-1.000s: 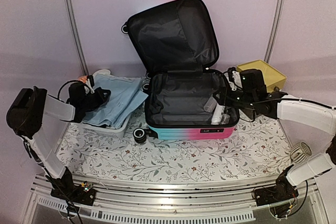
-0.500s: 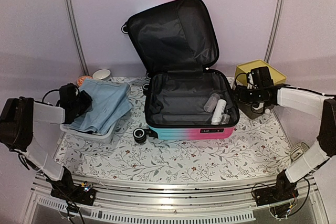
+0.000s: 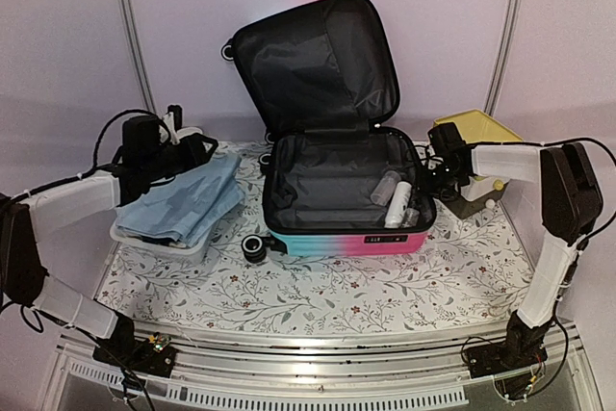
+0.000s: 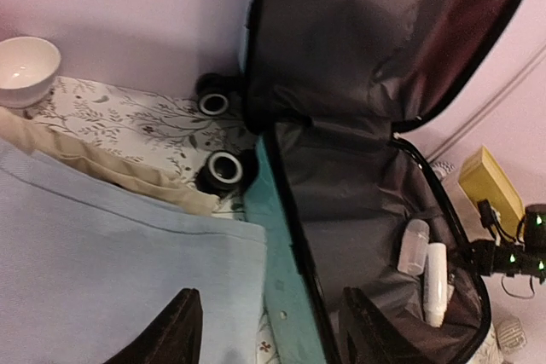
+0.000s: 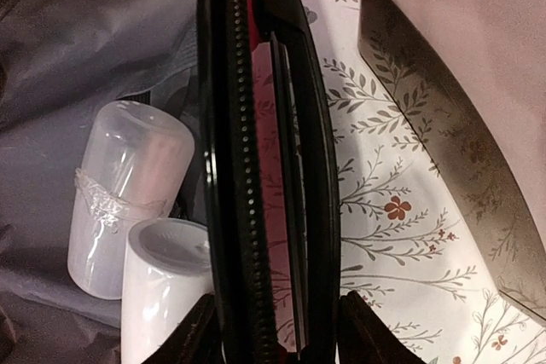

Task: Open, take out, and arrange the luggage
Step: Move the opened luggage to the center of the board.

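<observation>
Luggage (image 3: 346, 241) lies open mid-table on the floral cloth (image 3: 318, 291), lid standing up at the back: glossy turquoise-to-pink shell, limp black lining, two smooth plastic bottles (image 5: 128, 193) in its right corner. Since a moment ago the left gripper (image 4: 266, 326) has risen higher above the folded blue cloth (image 3: 183, 204) and spread its jaws, holding nothing. The right gripper (image 5: 277, 330) has come in to straddle the ribbed zipper rim (image 5: 243, 125) — pinching or not, I can't tell.
</observation>
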You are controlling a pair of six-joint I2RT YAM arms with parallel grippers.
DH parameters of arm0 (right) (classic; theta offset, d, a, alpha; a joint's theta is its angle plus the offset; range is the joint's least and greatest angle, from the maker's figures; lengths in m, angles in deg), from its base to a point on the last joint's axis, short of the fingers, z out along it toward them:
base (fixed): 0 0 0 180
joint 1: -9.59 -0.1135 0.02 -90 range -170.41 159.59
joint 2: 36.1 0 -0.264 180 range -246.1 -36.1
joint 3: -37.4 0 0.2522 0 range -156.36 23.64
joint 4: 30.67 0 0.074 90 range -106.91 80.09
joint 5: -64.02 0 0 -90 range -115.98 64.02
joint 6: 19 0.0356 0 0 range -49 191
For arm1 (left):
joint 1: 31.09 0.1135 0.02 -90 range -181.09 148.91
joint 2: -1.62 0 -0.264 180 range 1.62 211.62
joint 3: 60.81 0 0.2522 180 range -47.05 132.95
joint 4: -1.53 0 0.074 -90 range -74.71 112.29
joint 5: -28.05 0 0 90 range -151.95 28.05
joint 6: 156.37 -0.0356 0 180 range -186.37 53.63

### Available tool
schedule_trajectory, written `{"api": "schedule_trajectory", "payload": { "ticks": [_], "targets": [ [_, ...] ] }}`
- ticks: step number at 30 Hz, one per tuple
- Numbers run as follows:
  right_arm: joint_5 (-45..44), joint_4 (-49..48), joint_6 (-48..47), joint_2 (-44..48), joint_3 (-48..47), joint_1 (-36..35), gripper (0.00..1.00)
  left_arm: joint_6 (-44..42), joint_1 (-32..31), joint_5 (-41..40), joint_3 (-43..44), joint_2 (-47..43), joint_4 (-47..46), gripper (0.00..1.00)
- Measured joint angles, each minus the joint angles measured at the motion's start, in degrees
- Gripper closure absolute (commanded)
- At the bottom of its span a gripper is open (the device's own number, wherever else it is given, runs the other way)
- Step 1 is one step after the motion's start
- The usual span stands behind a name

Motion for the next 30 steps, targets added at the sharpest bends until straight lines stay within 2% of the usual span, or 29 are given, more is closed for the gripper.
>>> {"api": "schedule_trajectory", "payload": {
  "ticks": [8,13,17,21,27,30],
  "targets": [
    [-2.1,3.1,0.9,-6.8,-9.0,-5.2,0.55,-2.6,-7.7,0.0,0.4,3.6,2.8,0.45],
    [-0.1,2.2,1.0,-8.4,-10.8,-7.8,0.43,-4.2,-10.1,-1.0,1.1,5.8,4.6,0.44],
    [0.4,1.7,0.7,-7.7,-10.2,-8.7,0.37,-6.2,-11.9,-1.3,3.1,6.3,6.5,0.43],
    [0.4,-0.3,-1.0,-3.0,-6.6,-9.0,0.37,-8.3,-13.7,-2.0,4.6,6.3,6.6,0.43],
    [0.7,-2.6,-3.2,13.4,-0.3,-8.4,0.37,-10.3,-15.4,-4.0,4.2,5.7,6.5,0.42],
    [3.7,-2.9,-3.3,21.5,1.9,-4.4,0.37,-11.2,-16.9,-4.6,3.2,4.3,6.2,0.42]
  ]
}}
